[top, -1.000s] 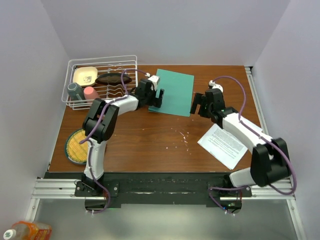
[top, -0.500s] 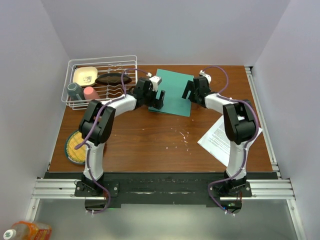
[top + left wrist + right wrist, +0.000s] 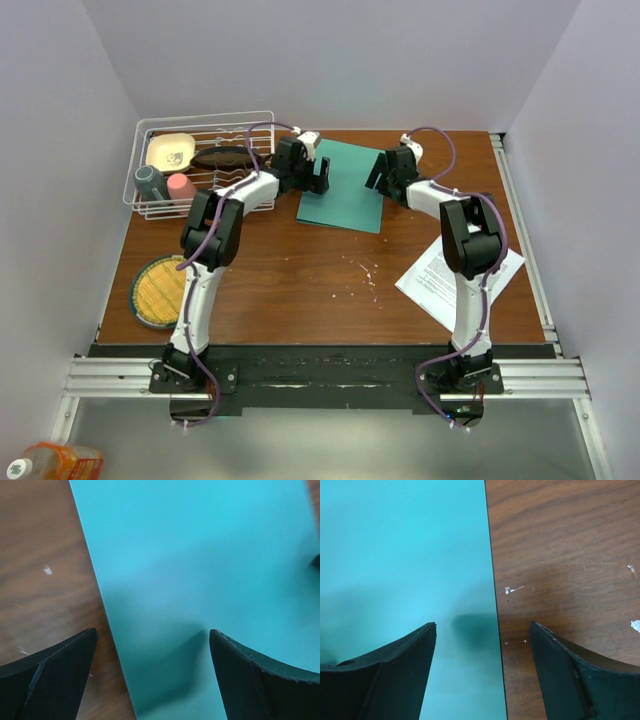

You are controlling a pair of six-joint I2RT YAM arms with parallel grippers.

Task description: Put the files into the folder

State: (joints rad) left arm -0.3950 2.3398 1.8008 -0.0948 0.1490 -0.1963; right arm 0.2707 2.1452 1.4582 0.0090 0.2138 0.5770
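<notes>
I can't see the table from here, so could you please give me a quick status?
Left gripper open, straddling folder left edge. Right gripper open, straddling right edge. Files lie outside folder, near right. Nothing blocking folder.

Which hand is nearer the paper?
Right. The right hand is over the right edge of the folder, beyond the paper; the left hand is over its left edge, farther off.
</notes>
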